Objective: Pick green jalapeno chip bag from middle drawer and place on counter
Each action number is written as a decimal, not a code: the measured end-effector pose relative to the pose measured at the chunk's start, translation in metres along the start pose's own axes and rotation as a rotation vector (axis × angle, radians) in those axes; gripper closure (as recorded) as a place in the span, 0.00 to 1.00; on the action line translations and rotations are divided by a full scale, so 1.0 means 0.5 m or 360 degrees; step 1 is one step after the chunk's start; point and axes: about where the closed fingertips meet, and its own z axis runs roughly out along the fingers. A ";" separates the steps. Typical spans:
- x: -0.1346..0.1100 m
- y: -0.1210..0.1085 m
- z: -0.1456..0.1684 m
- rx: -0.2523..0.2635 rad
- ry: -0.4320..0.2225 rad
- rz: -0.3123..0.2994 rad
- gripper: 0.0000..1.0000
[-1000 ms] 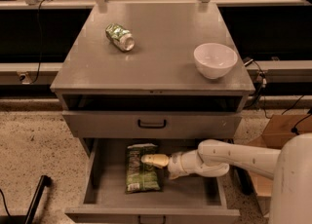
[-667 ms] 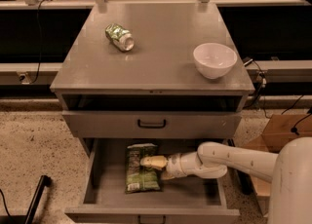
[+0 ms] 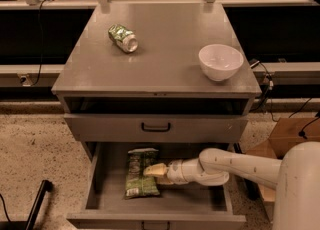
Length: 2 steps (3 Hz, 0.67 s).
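Claw (image 3: 153, 170) in middle drawer (image 3: 200, 200), at edge of green jalapeno chip bag (image 3: 138, 180); part open.

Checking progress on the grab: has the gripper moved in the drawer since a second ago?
Yes, a little. The gripper has slid left, away from the right wall of the drawer, pushing the chip bag left with it.

On the counter (image 3: 165, 69), the drink can (image 3: 123, 38) lies on its side at the left rear and the bowl (image 3: 220, 61) stands at the right. Below a closed drawer (image 3: 110, 126), the open middle drawer (image 3: 195, 201) holds the jalapeno chip bag (image 3: 137, 181) flat, left of centre. The gripper (image 3: 152, 170) reaches in from the right, over the bag's right edge.
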 end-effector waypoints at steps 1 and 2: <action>0.005 -0.013 0.013 0.0048 -0.0001 0.0004 0.48; 0.008 -0.028 0.024 0.0085 0.0013 0.0018 0.56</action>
